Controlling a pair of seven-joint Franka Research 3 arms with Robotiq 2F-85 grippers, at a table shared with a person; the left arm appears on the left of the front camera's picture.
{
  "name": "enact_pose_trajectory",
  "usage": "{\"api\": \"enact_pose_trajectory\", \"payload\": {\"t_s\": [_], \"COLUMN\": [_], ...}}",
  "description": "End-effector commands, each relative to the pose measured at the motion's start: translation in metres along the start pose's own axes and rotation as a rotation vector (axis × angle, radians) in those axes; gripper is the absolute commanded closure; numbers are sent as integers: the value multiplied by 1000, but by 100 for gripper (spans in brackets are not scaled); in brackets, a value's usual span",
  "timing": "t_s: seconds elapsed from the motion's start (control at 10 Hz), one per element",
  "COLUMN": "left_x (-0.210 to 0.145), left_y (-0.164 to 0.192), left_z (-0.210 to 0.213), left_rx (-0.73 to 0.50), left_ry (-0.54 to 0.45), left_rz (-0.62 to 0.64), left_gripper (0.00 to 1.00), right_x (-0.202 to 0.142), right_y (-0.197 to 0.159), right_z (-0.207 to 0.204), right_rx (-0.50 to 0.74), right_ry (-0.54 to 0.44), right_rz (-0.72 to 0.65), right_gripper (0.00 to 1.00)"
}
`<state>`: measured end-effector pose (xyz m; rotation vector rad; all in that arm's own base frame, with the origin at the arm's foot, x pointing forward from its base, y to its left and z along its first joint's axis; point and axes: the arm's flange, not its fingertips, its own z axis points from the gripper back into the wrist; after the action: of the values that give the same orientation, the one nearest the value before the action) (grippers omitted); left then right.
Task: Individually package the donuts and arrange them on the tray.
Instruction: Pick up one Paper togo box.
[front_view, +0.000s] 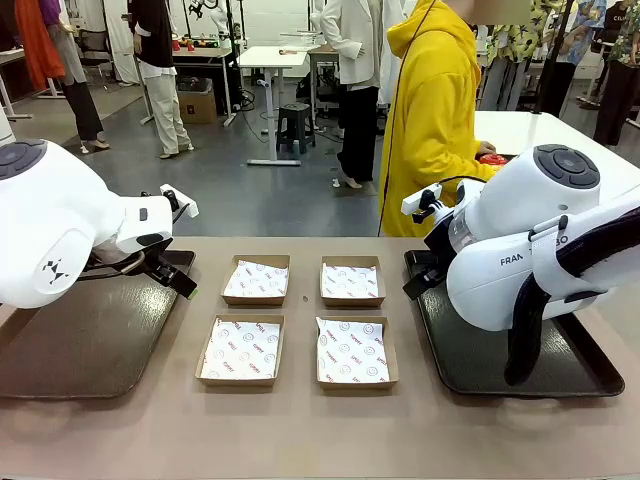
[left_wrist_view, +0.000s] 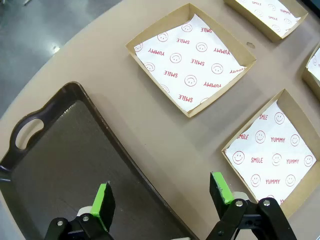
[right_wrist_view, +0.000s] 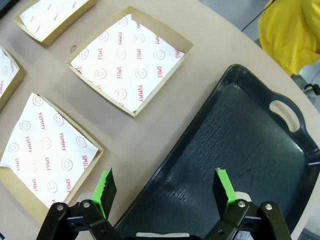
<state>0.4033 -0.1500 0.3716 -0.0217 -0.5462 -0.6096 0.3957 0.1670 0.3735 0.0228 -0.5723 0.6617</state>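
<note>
My left fingers (left_wrist_view: 162, 197) hang spread wide with nothing between the green pads (left_wrist_view: 104, 204): 1 pad is over the dark left tray (left_wrist_view: 50, 165), the other over the bare desk (front_view: 300, 430) just beside a box corner. My right fingers (right_wrist_view: 165, 189) are spread just as wide and hold nothing, 1 pad above the black right tray (right_wrist_view: 260, 150), the other above the desk at the tray's edge. Each tray lies flat at its own end of the desk, with an oval handle hole (right_wrist_view: 285, 115) in its rim. Between the trays sit 4 open cardboard boxes in 2 rows of 2: the far-left box (front_view: 252, 300), far-right box (front_view: 352, 302), near-left box (front_view: 238, 382) and near-right box (front_view: 357, 384). Each is lined with white paper (left_wrist_view: 192, 62) printed with red smiley faces, "SMILE" and "YUMMY". A person in a yellow hoodie (front_view: 430, 110) stands at the far side. By that person's hand, past my right arm, lies a small red thing (front_view: 492, 158), too small and too hidden for me to tell whether it is a donut.
</note>
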Motion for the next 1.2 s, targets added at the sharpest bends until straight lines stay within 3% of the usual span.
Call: {"api": "enact_pose_trajectory", "payload": {"t_s": [0.0,0.1,0.2,0.4,0.7,0.9,1.1], "left_x": [0,0,0,-50,-110,-136,-142], "left_y": [0,0,0,-1,1,-12,-17], "left_z": [0,0,0,52,88,110,130], "left_rx": [0,0,0,-47,-86,-94,-85], "left_ry": [0,0,0,12,96,114,48], "left_rz": [0,0,0,-57,-68,-98,-91], "left_gripper": [0,0,0,0,0,0,0], "right_x": [0,0,-8,-51,-115,-149,-157], "right_y": [0,0,8,27,43,52,40], "right_z": [0,0,26,90,151,157,142], "right_rx": [0,0,-41,-11,62,149,153], "right_ry": [0,0,15,49,144,276,316], "right_rz": [0,0,31,76,84,74,39], "right_gripper": [0,0,0,0,0,0,0]}}
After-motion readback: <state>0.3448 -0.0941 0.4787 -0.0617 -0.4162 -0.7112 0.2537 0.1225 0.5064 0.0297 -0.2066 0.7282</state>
